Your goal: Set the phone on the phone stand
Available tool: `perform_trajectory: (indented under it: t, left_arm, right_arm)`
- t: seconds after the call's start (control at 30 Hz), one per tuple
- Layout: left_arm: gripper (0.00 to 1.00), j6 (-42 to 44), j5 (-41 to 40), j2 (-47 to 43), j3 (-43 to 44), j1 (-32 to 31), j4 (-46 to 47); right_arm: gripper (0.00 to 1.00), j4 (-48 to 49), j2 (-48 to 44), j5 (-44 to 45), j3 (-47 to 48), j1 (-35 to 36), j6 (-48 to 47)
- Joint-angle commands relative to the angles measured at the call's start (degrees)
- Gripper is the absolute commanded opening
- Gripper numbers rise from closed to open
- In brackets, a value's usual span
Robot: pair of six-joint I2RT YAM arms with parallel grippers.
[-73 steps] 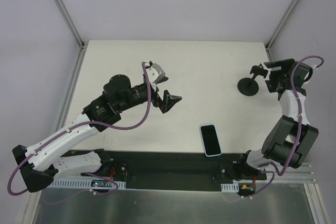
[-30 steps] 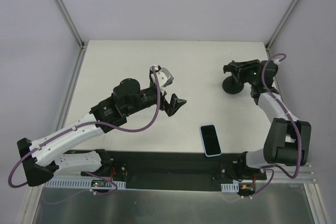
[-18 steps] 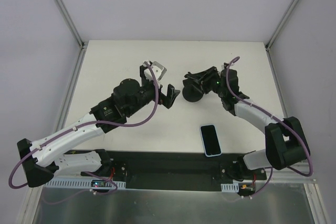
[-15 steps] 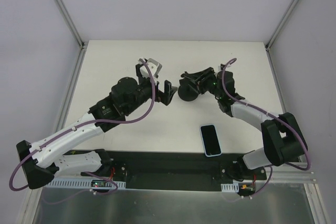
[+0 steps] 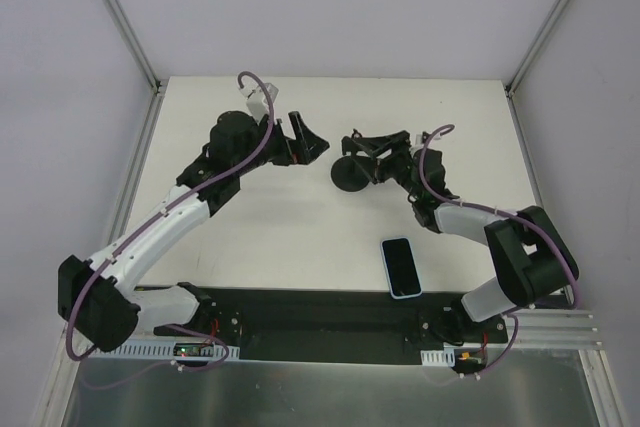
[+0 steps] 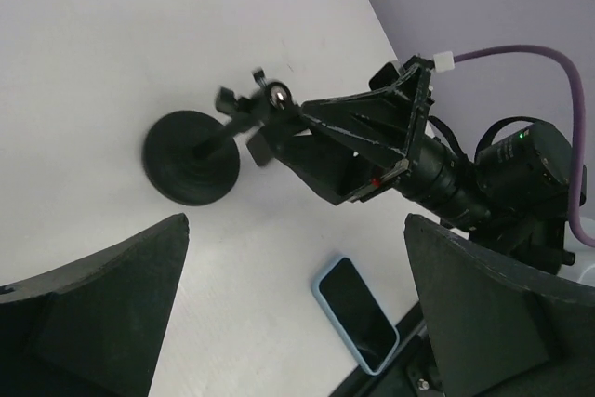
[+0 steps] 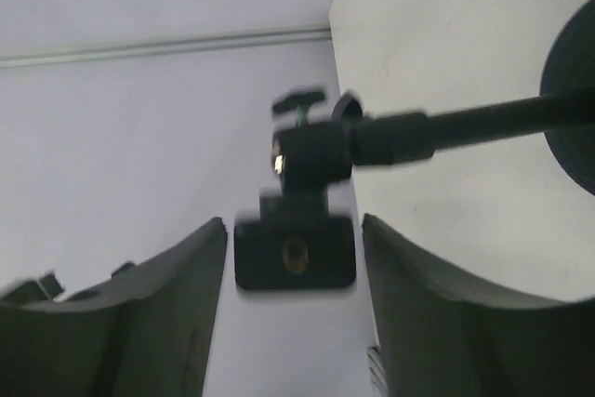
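The phone [image 5: 401, 267] is a small flat slab with rounded corners, a black unlit screen and a pale blue rim. It lies face up on the white table [image 5: 250, 237], close to the near edge and just beyond the black rail that carries the arm bases. It is well apart from both grippers and touched by neither. The phone stand [image 5: 350, 173] is all black, with a round disc base, a thin stem and a ball joint with a small thumbscrew. On top sits a small boxy cradle with a round mark in the middle of its face; the right wrist view is too blurred to read any marking on it. The stand is near the middle of the table, beyond the phone. The right gripper [image 7: 293, 222] has its jaws partly spread either side of the cradle. A thin sliver of background seems to show on each side, so it appears not to be pinching it. The left gripper [image 6: 296, 223] is spread wide and holds nothing, hanging above the table to the left of the stand and facing it.
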Motion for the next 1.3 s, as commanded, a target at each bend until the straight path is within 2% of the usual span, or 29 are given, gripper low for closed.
perform_trajectory:
  t: [0.0,0.07,0.27,0.37,0.43,0.47,0.67,0.83,1.03,1.07,1.27]
  left_arm:
    - [0.99,-11.2,13.8,5.5,0.8,2.4,4.7]
    - [0.99,-13.1,16.9,8.6,1.7,2.5,5.4]
    - [0.98,-19.9,22.3,16.3,3.6,3.0,11.2]
    - [0.95,-25.6,25.3,19.8,2.3,3.6,19.3]
    - [0.94,-30.0,26.7,21.7,1.3,4.2,25.0]
    - [0.95,-31.3,27.2,23.8,1.0,4.2,26.7]
    - [0.86,-40.0,28.3,31.1,0.5,5.6,38.1]
    - [0.83,-40.2,27.4,33.3,2.4,6.5,37.1]
    - [0.73,-40.0,26.5,36.1,3.9,6.6,35.5]
    - [0.71,-40.1,26.5,36.6,4.1,6.6,35.4]
    - [0.67,-39.8,26.7,37.5,4.6,6.8,35.4]
  right_arm:
    - [0.8,1.4,-3.3,-4.6,0.9,-2.0,-2.4]
    - [0.99,-0.6,-5.0,-5.6,0.9,-3.6,-4.4]
    - [0.96,-13.6,-8.5,-13.1,4.6,-7.1,-14.6]
    - [0.99,-17.1,-8.9,-16.2,5.4,-7.1,-15.6]
    - [0.93,-17.7,-8.6,-17.3,5.7,-7.1,-15.2]
    - [0.87,-17.9,-8.5,-17.5,6.0,-7.1,-15.2]
    - [0.78,-18.4,-6.2,-17.3,7.9,-7.2,-13.9]
    - [0.76,-18.4,-4.3,-16.7,9.4,-7.5,-13.2]
    - [0.7,-17.6,-3.0,-15.8,9.7,-9.0,-11.8]
    - [0.66,-17.5,-2.7,-16.3,9.8,-9.3,-11.7]
    - [0.63,-14.1,-0.8,-17.1,9.6,-9.4,-10.0]
